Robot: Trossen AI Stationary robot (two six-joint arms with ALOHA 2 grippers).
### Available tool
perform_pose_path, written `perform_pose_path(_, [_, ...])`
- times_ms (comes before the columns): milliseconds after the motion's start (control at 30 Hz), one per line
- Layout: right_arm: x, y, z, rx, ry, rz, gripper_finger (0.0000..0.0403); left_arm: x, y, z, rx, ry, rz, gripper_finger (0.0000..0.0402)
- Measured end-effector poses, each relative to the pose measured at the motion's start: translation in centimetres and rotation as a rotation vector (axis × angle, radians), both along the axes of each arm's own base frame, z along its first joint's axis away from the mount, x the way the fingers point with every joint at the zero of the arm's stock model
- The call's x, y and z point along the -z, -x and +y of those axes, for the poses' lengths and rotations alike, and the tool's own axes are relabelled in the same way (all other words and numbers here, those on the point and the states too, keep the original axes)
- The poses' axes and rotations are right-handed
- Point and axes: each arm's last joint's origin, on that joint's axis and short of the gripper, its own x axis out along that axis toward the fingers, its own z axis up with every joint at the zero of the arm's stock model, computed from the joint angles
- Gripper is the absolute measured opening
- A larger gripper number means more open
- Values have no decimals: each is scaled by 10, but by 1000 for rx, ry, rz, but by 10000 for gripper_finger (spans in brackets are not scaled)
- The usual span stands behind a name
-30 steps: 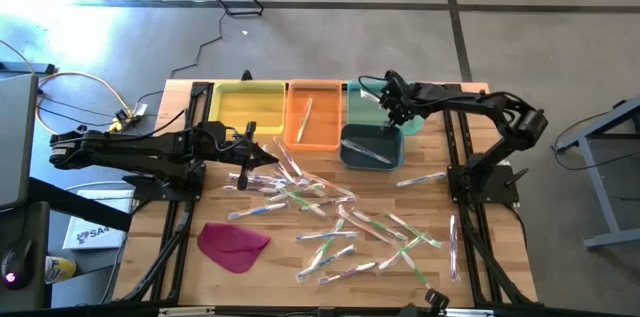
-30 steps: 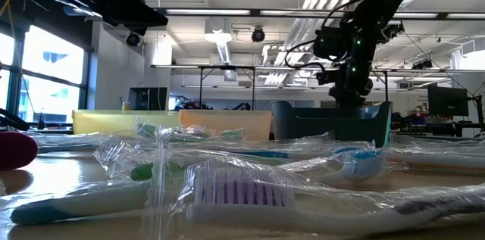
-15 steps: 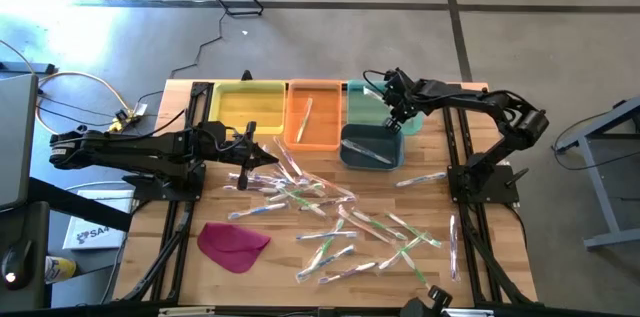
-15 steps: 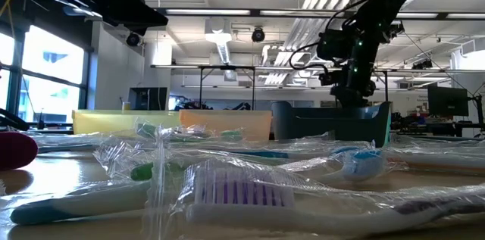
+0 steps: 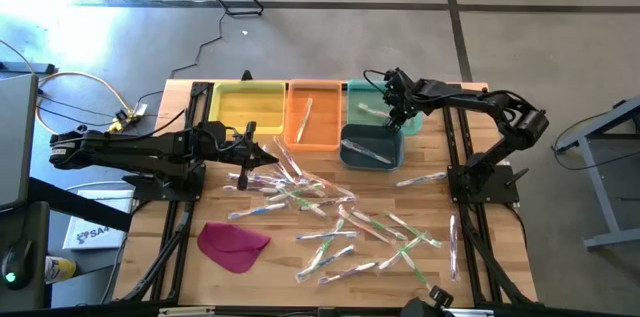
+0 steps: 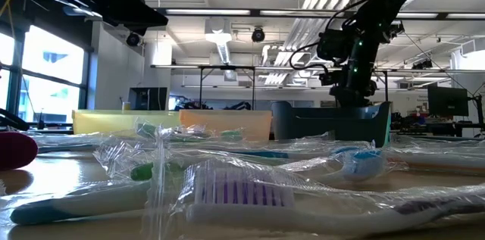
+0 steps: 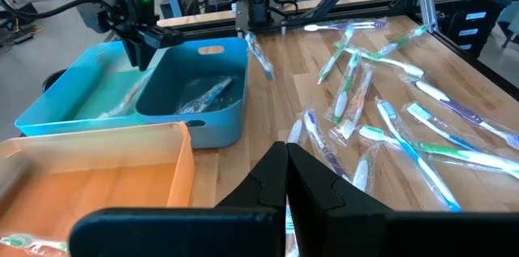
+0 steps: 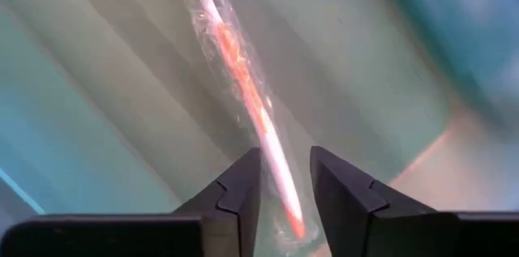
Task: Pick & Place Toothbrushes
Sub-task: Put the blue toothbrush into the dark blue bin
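Dozens of slim toothbrushes in clear, crinkled glossy wrappers lie scattered over the slatted wooden table, their handles green, blue, pink and white. Along the far edge sit four smooth plastic bins: yellow, orange, light teal and a darker blue one. The right gripper hangs over the light teal bin, its fingers parted with a wrapped orange-handled toothbrush lying on the bin floor below the gap. The left gripper hovers at the far left edge of the pile, fingers pressed together and empty. A flat magenta cloth-like piece lies near the front left. Grey concrete floor surrounds the table.
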Motion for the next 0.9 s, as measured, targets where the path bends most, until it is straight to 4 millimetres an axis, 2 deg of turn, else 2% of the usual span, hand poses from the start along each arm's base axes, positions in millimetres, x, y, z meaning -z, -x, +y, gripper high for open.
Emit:
perform_pose_path(167, [-6, 2, 2, 1, 6, -4, 59, 0, 0, 0, 0, 0, 0, 0])
perform_pose_path(333, [-25, 9, 8, 1, 44, -45, 9, 0, 0, 0, 0, 0, 0, 0])
perform_pose_path(633, [-71, 19, 35, -62, 133, -203, 4, 0, 0, 0, 0, 0, 0, 0])
perform_pose_path(900, [-105, 28, 79, -237, 108, -365, 3, 0, 0, 0, -2, 6, 0, 0])
